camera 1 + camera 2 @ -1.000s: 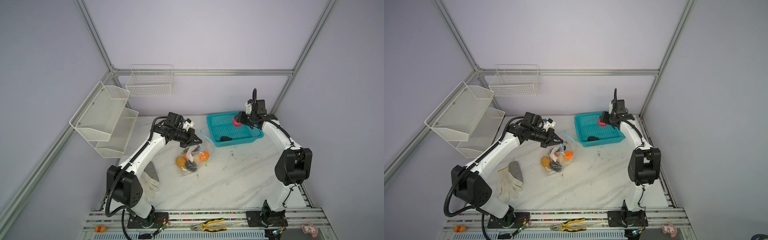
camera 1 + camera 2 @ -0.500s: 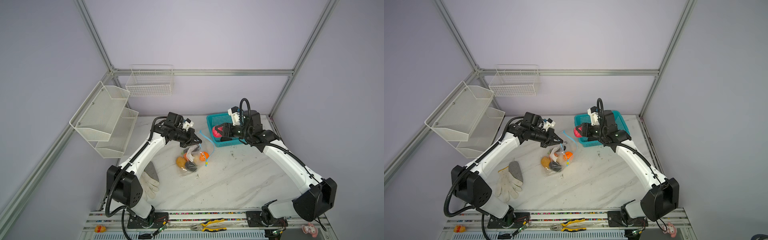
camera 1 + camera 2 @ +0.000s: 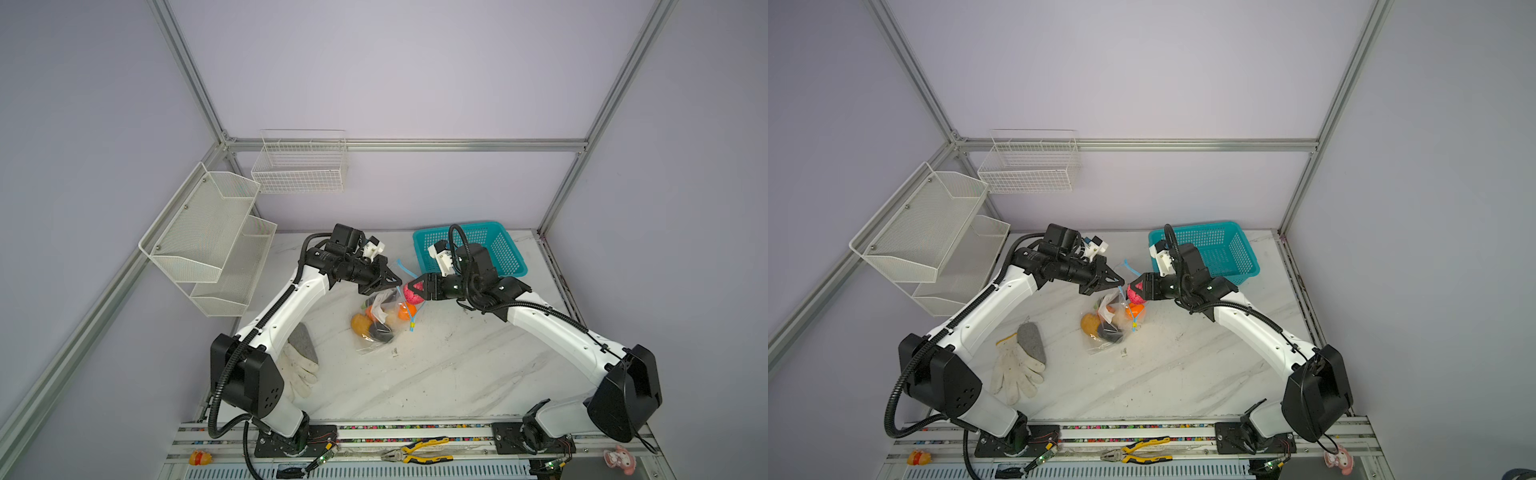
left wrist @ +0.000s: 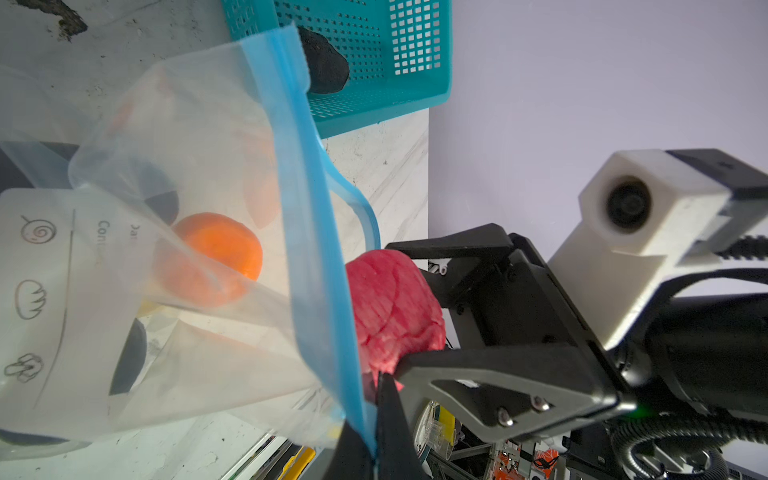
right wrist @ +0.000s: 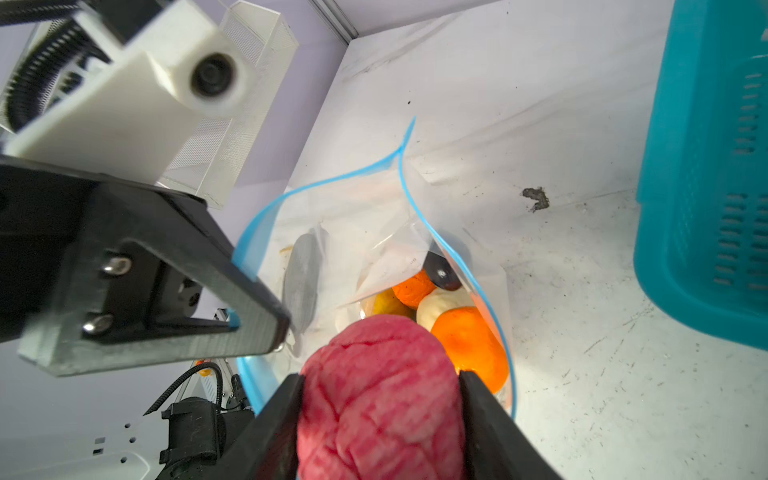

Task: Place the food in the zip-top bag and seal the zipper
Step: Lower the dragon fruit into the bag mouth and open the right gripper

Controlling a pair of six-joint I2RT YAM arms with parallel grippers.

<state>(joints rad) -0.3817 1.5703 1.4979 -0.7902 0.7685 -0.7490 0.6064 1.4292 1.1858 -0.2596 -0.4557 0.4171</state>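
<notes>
**Zip-top bag** [image 4: 199, 137]: clear crinkled film resting on the scuffed, marble-veined white desk [image 3: 436, 374]. It contains rounded orange, yellow and cream food [image 5: 469, 340]. The left jaws are pinched together on the smooth light-blue zipper [image 4: 307, 232], holding the mouth raised and open. The right jaws clamp a knobbly pink fruit [image 5: 380, 399] at that mouth. A perforated teal basket [image 3: 505, 253], with one dark piece [image 4: 324, 62] inside, sits at 2 o'clock from the bag, near the lilac back wall [image 3: 415, 187]. Bare desk extends toward 6 o'clock.

Clear zip-top bag [image 4: 199, 137], zipper [image 4: 307, 232] open; pink food [image 5: 380, 399] at mouth, orange food [image 5: 469, 345] seemingly inside.
</notes>
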